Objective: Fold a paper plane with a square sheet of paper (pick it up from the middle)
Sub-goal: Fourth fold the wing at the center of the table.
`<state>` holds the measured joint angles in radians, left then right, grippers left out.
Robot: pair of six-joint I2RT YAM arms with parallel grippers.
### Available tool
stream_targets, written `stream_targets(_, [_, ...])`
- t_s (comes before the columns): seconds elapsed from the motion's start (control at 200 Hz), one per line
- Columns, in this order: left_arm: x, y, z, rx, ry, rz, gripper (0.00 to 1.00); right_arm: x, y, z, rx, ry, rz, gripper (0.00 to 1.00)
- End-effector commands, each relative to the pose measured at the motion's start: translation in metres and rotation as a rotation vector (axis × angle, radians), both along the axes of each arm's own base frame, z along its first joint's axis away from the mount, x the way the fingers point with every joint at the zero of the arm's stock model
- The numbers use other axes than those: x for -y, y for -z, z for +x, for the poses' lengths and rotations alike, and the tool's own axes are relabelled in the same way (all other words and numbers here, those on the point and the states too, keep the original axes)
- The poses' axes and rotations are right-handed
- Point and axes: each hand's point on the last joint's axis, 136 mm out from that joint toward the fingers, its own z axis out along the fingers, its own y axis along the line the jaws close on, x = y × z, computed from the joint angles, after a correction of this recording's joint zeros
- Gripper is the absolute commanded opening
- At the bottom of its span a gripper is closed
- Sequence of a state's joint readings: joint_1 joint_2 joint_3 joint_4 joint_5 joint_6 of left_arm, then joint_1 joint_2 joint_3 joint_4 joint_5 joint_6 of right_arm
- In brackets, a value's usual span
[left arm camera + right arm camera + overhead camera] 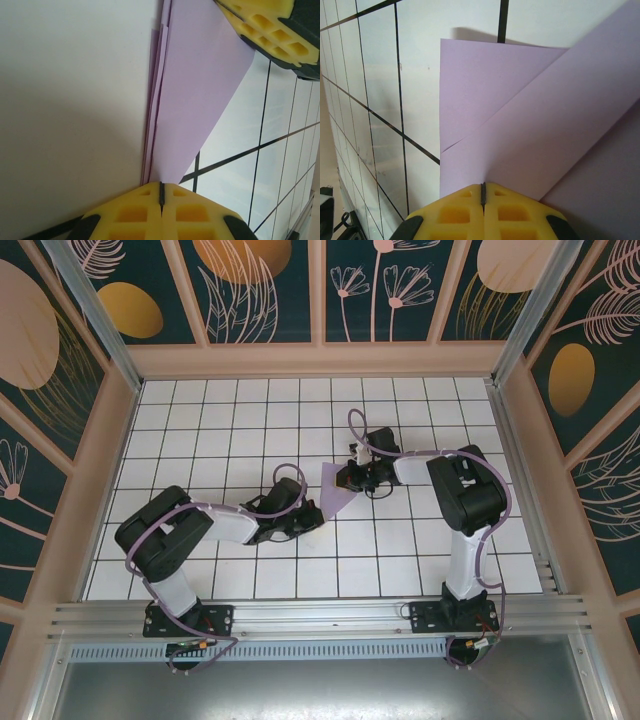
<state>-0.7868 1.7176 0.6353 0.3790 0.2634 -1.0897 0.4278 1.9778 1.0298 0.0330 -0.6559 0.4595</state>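
Paper [334, 492], lilac, mid-frame: likely thin, light, floppy, easily creased; best gripped at folded edges. Left gripper [161, 192] and right gripper [482, 192] both pinch it shut.

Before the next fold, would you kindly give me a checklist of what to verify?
1. Left gripper shut on the paper: ok.
2. Right gripper shut on the paper: ok.
3. Diagonal fold present: ok.
4. Layer edges flush: cannot tell.
5. Grippers apart, paper between them: ok.
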Motion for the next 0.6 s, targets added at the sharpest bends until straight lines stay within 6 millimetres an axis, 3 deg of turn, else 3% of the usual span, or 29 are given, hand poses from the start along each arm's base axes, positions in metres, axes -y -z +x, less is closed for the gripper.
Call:
stream_targets(0.0, [-0.007,-0.003,-0.014,-0.009,0.038,0.062,0.05,0.042,0.076,-0.034,-0.181,0.071,-0.239,0.05])
stream_targets(0.13, [0.005,-0.045,0.011,0.141,0.029,0.025,0.05,0.042,0.078,-0.034,-0.185,0.07,-0.244,0.05])
stream_targets(0.22, [0.01,-0.057,0.02,0.184,0.032,0.018,0.05,0.043,0.08,-0.035,-0.191,0.069,-0.246,0.05])
stream_targets(0.43, [0.028,-0.046,0.032,0.164,0.058,0.038,0.04,0.043,0.082,-0.035,-0.197,0.067,-0.25,0.05])
stream_targets(0.455, [0.028,-0.034,0.033,0.143,0.058,0.06,0.04,0.043,0.082,-0.035,-0.198,0.066,-0.25,0.05])
stream_targets(0.59, [0.029,-0.02,0.04,0.138,0.05,0.095,0.02,0.044,0.084,-0.036,-0.202,0.067,-0.255,0.05])
